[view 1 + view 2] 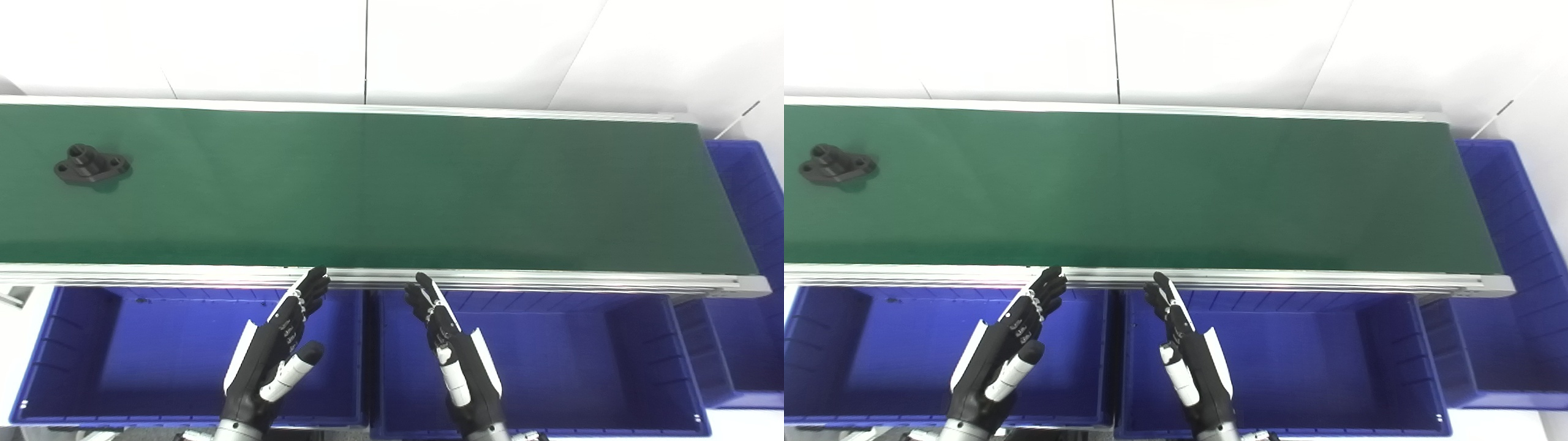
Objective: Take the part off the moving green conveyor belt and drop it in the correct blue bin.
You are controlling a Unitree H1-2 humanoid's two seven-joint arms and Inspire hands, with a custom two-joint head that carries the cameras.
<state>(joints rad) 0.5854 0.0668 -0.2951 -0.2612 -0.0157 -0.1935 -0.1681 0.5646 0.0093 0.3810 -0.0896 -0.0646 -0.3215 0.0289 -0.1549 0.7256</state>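
A plain dark green conveyor belt [392, 190] ran between silver rails [490, 280]. A black part [92, 165] lay on it. The bins [73, 361] below were deep blue. Both hands [278, 349] [456, 355] were black with white panels. The wall [245, 43] was white.

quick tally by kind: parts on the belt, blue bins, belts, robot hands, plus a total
black part: 1
blue bins: 3, left, middle, right end
green conveyor belt: 1
hands: 2, left hand, right hand, both open
total: 7
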